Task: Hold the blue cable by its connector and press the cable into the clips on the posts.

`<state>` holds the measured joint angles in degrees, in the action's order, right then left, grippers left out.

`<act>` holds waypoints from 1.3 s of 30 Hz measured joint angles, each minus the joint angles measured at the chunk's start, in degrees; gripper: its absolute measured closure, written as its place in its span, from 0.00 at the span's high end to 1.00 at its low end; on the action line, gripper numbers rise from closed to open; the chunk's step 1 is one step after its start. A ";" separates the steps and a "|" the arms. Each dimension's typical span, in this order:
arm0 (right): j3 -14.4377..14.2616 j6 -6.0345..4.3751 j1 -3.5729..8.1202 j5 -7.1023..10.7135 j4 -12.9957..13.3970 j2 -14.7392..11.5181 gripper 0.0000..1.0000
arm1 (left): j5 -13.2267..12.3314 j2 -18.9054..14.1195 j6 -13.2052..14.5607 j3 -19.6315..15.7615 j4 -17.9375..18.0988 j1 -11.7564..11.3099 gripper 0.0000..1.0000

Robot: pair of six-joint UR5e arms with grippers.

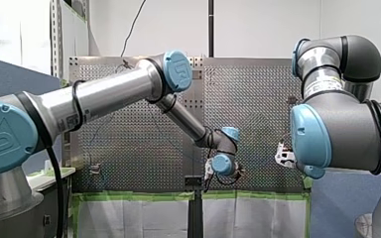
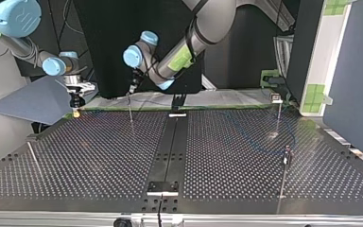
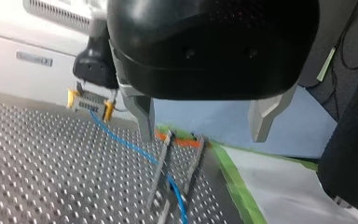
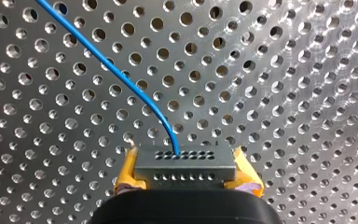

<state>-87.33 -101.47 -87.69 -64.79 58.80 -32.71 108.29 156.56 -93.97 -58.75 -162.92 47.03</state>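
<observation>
Perforated metal counter [image 2: 99, 156]: you have thin upright posts [image 2: 279, 116] standing on it, well apart.

Left arm [image 1: 109, 91] reaches toward the front view's middle. Right arm [image 1: 337, 129] stands at that view's right.

Left hand [image 3: 201, 135]: metal fingers [image 3: 142, 114] spread wide, nothing between them.

Right hand [image 4: 186, 176]: closed, its yellow pads [image 4: 127, 173] clamping the connector from both sides.

One post with an orange-tipped fork stands just below and ahead of the left hand.

Thin blue cable [image 3: 126, 142]: it leaves the right hand, slopes down toward this post and crosses at its fork. You cannot tell from these views whether it sits in a clip.

Small grey rectangular connector [image 4: 185, 161]: in the right hand, over the counter's corner at the top view's left, beyond the left hand.

Judgement: the cable's long axis runs from the connector to this post, and the left hand is the nearer to it. Expect the press to fall to it while the right hand holds the line taut.
</observation>
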 joint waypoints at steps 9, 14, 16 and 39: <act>0.04 -0.05 -0.10 -0.05 0.04 0.01 0.00 | 3.01 -4.07 -1.61 -4.14 3.89 3.69 1.00; 0.05 -0.10 -0.20 -0.11 -0.08 0.03 0.00 | 5.50 -6.57 -3.98 -6.66 6.39 6.00 1.00; 0.05 -0.09 -0.22 -0.11 -0.23 0.04 0.00 | 6.64 -7.72 -4.97 -7.79 7.54 6.43 1.00; 0.07 0.95 -1.27 -0.24 -1.51 0.04 0.00 | 14.94 -19.59 -12.36 -19.66 3.82 5.26 1.00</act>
<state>-87.26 -100.52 -88.96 -65.03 57.29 -32.67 123.23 136.97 -106.34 -78.42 -159.10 52.29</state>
